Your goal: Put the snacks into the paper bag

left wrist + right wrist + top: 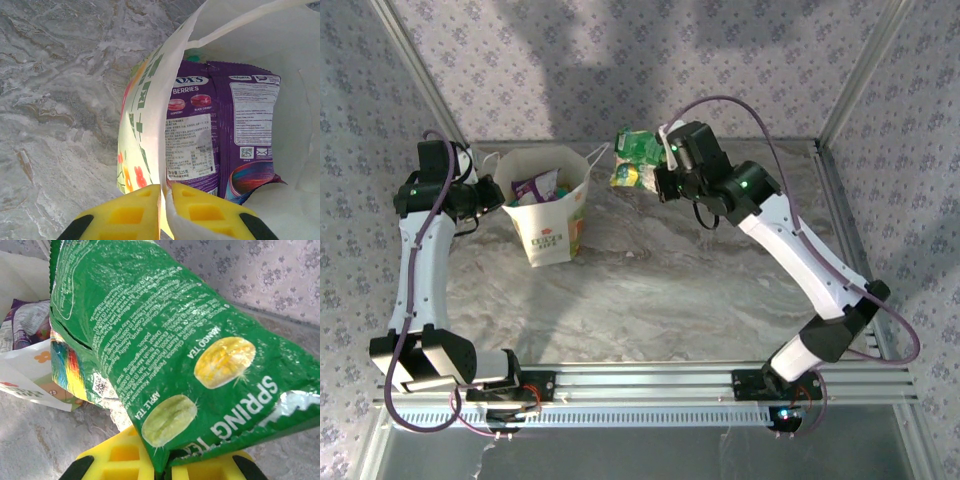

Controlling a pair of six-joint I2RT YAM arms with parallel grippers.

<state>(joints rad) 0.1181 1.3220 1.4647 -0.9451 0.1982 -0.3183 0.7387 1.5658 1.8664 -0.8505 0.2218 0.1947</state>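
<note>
Grey marbled table (670, 290) inside patterned walls.
I see floral-print panels (620, 60) behind and beside it, and an aluminium rail (650, 385) along its near edge.

A green packet (150, 340) lettered in white, a purple packet (225, 140), a white paper bag (141, 127) printed in green and orange, and a grey-marbled table (55, 100) are pictured.

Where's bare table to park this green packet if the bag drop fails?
Bare marble table runs from the paper bag rightward to the right arm, and forward to the near rail. Crowded: the bag's mouth, holding the purple packet, left jaws clamping its rim.
</note>
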